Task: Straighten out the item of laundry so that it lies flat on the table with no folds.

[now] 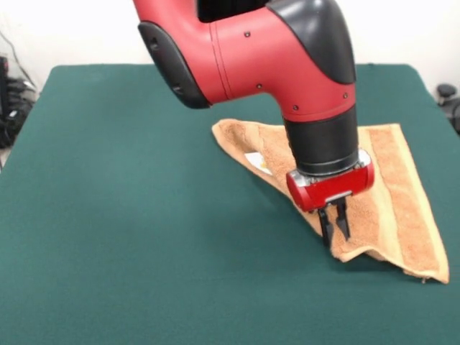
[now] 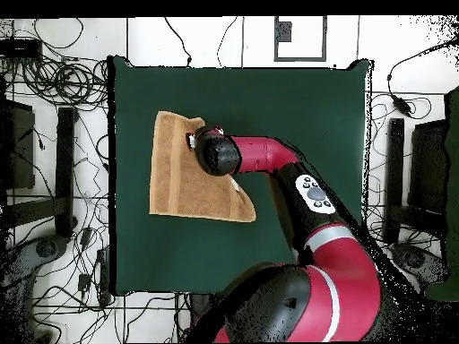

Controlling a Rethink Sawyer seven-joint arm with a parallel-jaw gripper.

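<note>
Grasping stage, by the look of it | gripper (image 1: pixel 334 224) low at folded edge of towel (image 1: pixel 392 194), fingers (image 1: pixel 325 228) close together, tips at cloth; true pinch or not: can't tell | towel on table (image 1: pixel 129 215), doubled over into triangle | next, prob: lift edge, draw fold open | arm (image 1: pixel 287 57) bent, wrist pointing down, tilted slightly.

The tan-orange terry towel (image 1: pixel 392 190) (image 2: pixel 184 170) lies on the dark green desk (image 1: pixel 144 237) (image 2: pixel 296 116), folded over itself into a rough triangle rather than spread flat. A woven band runs along one edge, and a small white label shows near the diagonal fold. In the overhead view it sits toward the desk's left side.
</note>
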